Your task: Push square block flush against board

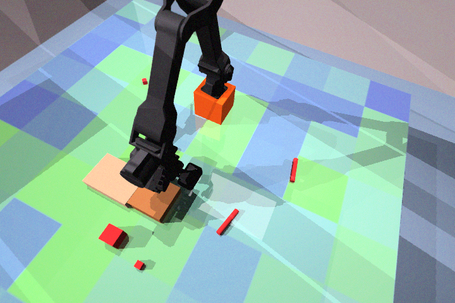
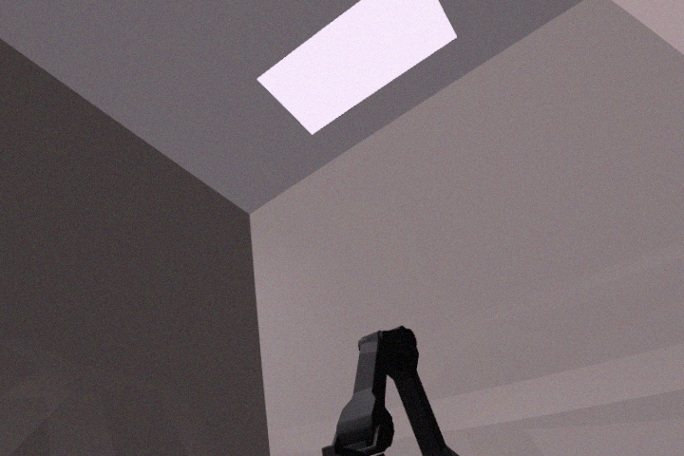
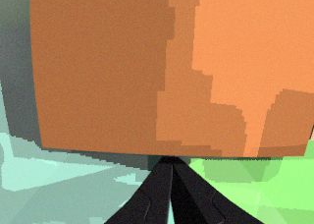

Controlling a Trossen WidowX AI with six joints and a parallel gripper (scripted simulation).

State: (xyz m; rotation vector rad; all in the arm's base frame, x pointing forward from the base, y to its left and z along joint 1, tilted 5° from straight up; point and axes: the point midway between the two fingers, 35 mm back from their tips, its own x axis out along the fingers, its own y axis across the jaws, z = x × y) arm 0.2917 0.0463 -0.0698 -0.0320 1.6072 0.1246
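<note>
The square block (image 1: pixel 151 204) (image 3: pixel 103 72), orange-brown, lies flat against or very close to one end of the peach board (image 1: pixel 110 178) in the top view. Their near edges look nearly even there, with a small dark step at the shared corner. The arm hides the far part of their joint. In the wrist view, only a sliver of the board shows at the right edge. My gripper (image 3: pixel 169 164) is shut and empty, with its tips at or just beside the block side that lies lowest in that view. Contact cannot be told. The arm hides the fingertips in the top view.
In the top view, a red cube (image 1: pixel 112 235) and a small red cube (image 1: pixel 139 264) lie in front of the parts. Two red sticks (image 1: pixel 227 221) (image 1: pixel 294 170) lie to the right. Another small red cube (image 1: pixel 145 81) lies behind. The arm stands on an orange base (image 1: pixel 208 106).
</note>
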